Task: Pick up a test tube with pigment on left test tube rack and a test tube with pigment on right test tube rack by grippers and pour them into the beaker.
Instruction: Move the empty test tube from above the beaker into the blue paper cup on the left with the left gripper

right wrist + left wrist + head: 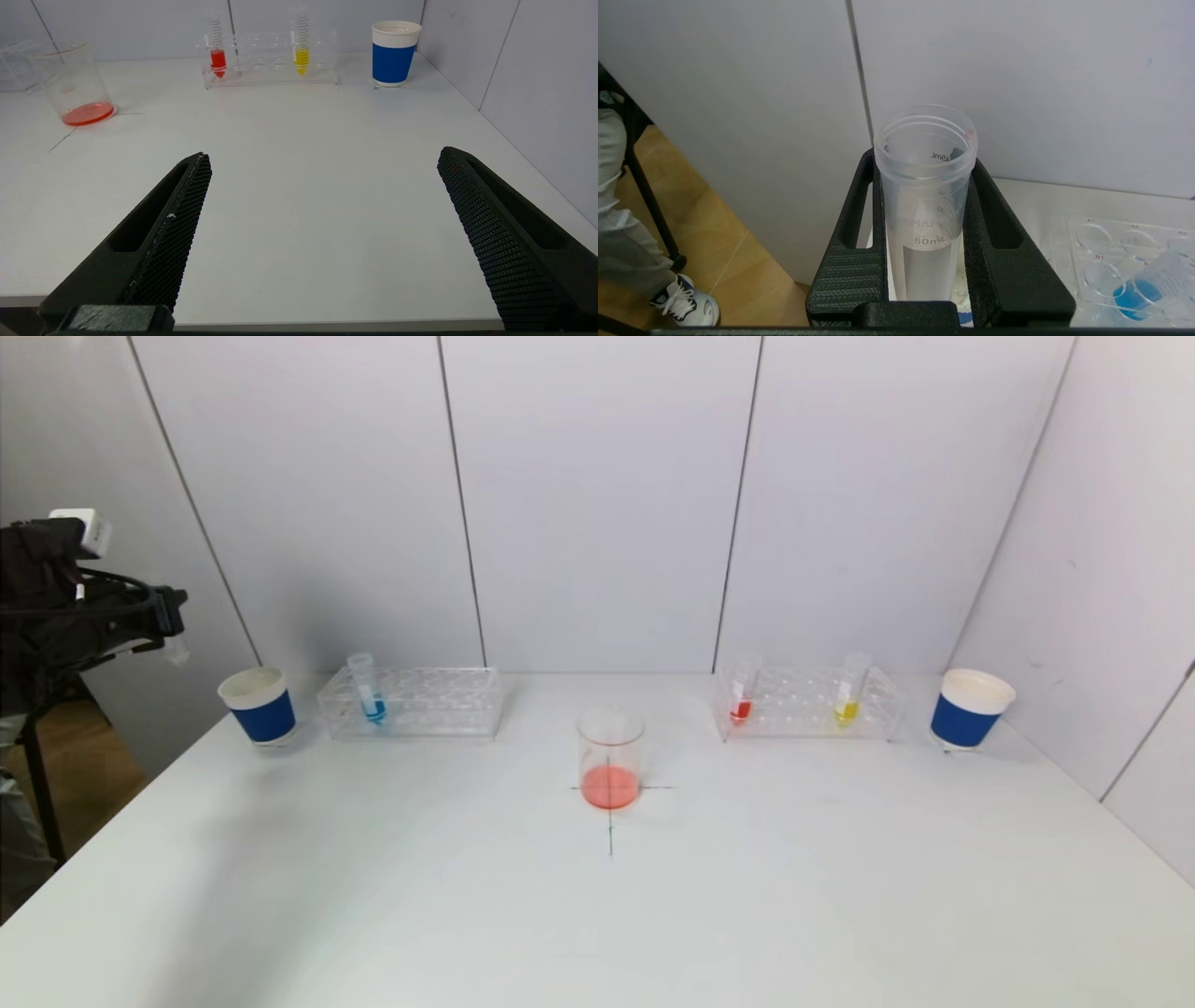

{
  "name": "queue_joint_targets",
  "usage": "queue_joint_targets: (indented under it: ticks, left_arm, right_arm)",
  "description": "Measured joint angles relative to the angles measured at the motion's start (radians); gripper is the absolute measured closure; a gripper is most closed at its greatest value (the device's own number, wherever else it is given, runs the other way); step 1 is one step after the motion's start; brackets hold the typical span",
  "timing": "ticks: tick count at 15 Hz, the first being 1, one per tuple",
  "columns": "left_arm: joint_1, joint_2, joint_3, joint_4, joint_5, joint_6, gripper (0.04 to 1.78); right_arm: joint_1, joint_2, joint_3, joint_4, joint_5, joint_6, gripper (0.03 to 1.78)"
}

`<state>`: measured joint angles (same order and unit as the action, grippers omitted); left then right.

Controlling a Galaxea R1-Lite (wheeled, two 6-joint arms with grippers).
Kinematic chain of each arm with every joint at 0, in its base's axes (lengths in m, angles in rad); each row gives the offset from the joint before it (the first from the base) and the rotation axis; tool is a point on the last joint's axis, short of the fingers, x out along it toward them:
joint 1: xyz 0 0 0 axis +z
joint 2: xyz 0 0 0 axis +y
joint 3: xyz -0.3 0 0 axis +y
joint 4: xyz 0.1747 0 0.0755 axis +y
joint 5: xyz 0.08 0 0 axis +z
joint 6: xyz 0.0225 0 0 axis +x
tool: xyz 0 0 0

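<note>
A: The left gripper (924, 261) is clamped on an empty test tube (924, 205), raised beyond the table's left edge, to the left of the left blue cup (259, 706).

B: The right gripper (322, 233) hangs spread wide; the beaker (611, 758) holds red pigment.

An empty clear test tube (924, 196) sits clamped in the left gripper (168, 616), raised beyond the table's left edge. The beaker (611, 758) stands upright mid-table holding orange-red liquid. The left rack (411, 702) keeps a blue tube (367, 689); the right rack (808, 704) holds red (743, 691) and yellow (850, 691) tubes.
</note>
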<state>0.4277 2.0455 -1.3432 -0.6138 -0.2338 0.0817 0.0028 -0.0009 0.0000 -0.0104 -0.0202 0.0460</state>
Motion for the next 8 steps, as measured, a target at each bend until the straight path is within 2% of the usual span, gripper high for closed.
queue_joint_targets:
  ticks: [8]
  left_arm:
    - [-0.024, 0.143, -0.051, -0.086, -0.002, 0.002, 1.35]
  right_arm:
    - [0.000, 0.000, 0.000, 0.000, 0.000, 0.000, 0.05]
